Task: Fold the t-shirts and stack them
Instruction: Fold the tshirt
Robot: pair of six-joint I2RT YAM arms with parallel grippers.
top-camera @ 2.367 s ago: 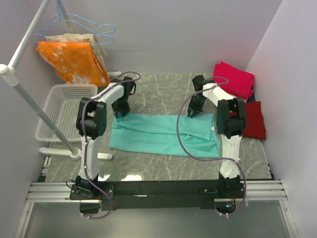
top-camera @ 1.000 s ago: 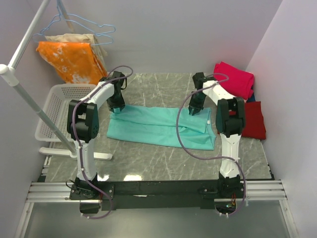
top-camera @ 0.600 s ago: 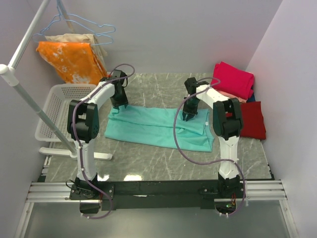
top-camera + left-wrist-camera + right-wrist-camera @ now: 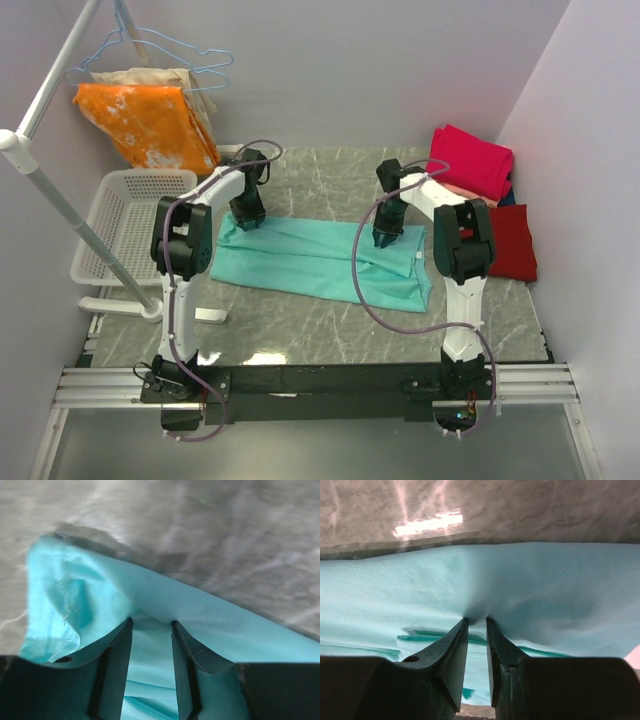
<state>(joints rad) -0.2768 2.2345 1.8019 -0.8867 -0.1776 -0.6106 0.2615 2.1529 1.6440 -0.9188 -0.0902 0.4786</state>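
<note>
teal t-shirt (image 4: pixel 320 255), magenta-pink shirt (image 4: pixel 472 160), dark red shirt (image 4: pixel 515 242), orange white-blotched cloth (image 4: pixel 145 120), white basket (image 4: pixel 125 215), grey marbled table (image 4: pixel 330 180)

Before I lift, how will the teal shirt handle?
Probably floppy: the teal shirt puckers beside the left gripper. Likely light for its size, since it lies thin and flat with soft folds. If lifted, it may sag between grasp points and drag on the table.
</note>
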